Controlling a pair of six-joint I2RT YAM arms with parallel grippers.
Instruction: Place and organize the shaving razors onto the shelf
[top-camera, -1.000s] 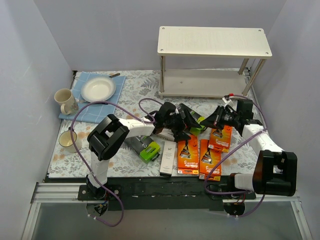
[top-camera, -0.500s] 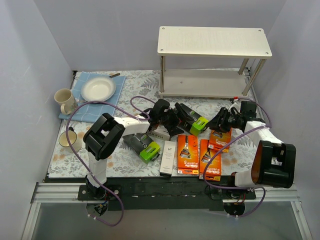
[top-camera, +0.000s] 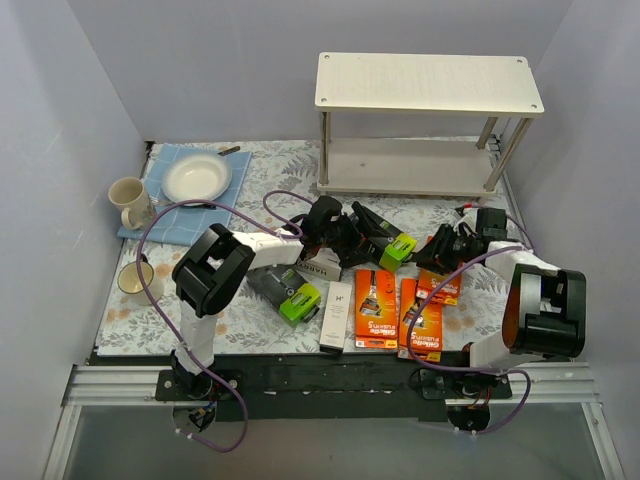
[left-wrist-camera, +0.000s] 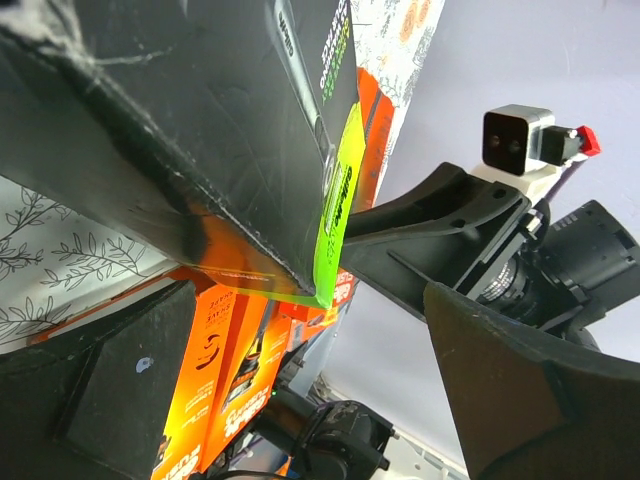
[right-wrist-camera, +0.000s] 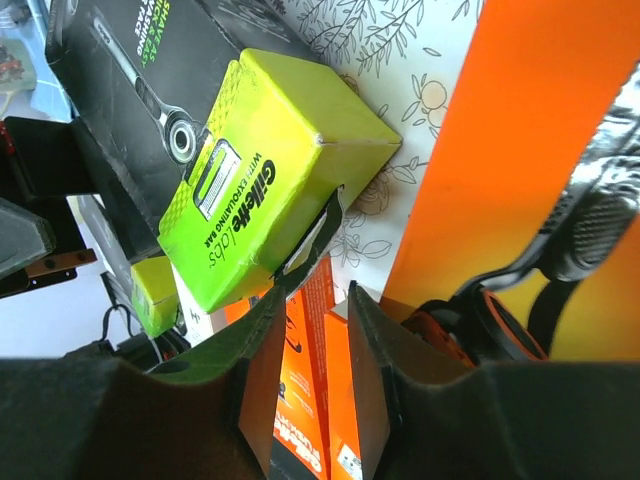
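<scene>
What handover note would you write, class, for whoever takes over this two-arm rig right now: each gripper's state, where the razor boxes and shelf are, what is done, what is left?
Left gripper: open, fingers either side of the black razor box with a lime-green end, not clamped on it.
Right gripper: slightly open, empty, low by the rightmost bright orange razor box.
Other boxes: two more orange boxes, a second black and lime box and a slim white box, all on the floral table.
Two-tier pale wooden shelf: at the back, no box on it.
Done: nothing shelved. Left: every box.
</scene>
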